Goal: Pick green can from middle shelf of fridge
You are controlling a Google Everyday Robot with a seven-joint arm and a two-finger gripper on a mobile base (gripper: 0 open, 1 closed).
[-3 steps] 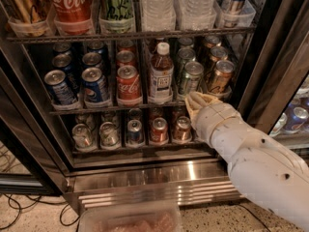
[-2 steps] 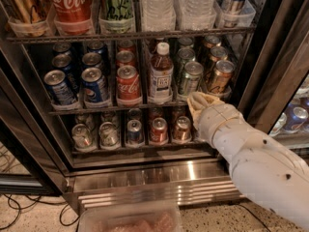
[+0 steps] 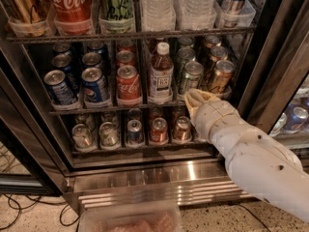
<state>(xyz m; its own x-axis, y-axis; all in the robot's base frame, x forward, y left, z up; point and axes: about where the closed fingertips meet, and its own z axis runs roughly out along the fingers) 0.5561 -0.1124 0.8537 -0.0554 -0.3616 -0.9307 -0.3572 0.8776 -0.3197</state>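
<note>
Barely shifted, gripper (image 3: 195, 98) sits just below green can (image 3: 190, 77) at middle shelf (image 3: 96, 111); its grip cannot be told

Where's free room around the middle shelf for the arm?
Middle shelf is packed: blue cans, red can, tea bottle, green can, bronze can stand side by side. Free: headroom between can tops and the rack above; the steel ledge under the bottom cans. Gripper is at the shelf's front edge, below the green can.

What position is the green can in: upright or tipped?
Upright: the green can stands on the middle shelf, silver top up, beside the bottle. The gripper is just below it.
</note>
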